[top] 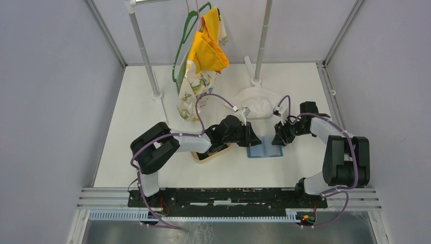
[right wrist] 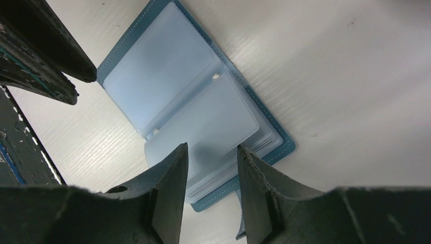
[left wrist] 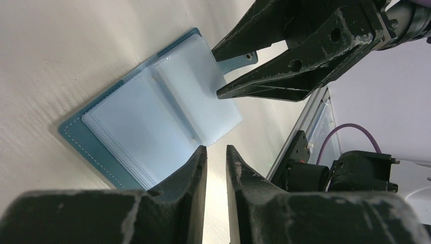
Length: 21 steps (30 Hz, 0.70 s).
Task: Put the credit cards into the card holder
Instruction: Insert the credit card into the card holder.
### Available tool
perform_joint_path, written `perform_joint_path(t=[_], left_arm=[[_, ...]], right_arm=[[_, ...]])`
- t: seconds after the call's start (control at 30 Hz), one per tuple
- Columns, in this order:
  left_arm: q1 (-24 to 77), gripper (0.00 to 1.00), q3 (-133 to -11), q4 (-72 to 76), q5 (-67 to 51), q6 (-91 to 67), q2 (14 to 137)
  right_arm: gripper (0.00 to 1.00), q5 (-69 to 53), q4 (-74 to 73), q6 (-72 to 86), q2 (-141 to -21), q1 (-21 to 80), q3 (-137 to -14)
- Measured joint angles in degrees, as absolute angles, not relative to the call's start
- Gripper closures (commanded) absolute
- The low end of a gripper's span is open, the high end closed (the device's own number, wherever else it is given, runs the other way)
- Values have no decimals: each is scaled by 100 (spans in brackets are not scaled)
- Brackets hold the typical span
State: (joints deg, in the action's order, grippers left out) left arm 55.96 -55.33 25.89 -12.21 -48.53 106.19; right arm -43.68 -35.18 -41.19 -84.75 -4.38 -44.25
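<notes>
Between left pincer (left wrist: 216, 149) and right pincer (right wrist: 212, 147) — both narrowly apart — the open card holder (left wrist: 152, 117).

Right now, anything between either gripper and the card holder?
Nothing visible. The card holder lies open on the table, clear sleeves up; the left gripper and right gripper sit at opposite edges of it, both empty. No card shows in any view.

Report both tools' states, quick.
Left tool: barely open, a narrow gap with nothing in it.
Right tool: open over the edge of the blue wallet, holding nothing.
</notes>
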Motion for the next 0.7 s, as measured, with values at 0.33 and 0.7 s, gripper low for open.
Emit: perform_joint_path(t=[0.33, 0.7], left_arm=[[5599, 73, -5533, 2709, -1258, -4853, 10763], [5601, 68, -5308, 2818, -1221, -4788, 10551]], right_arm=[[55, -4781, -3787, -4128, -8919, -392, -4571], [52, -5468, -3575, -3785, -9105, 8, -4576]])
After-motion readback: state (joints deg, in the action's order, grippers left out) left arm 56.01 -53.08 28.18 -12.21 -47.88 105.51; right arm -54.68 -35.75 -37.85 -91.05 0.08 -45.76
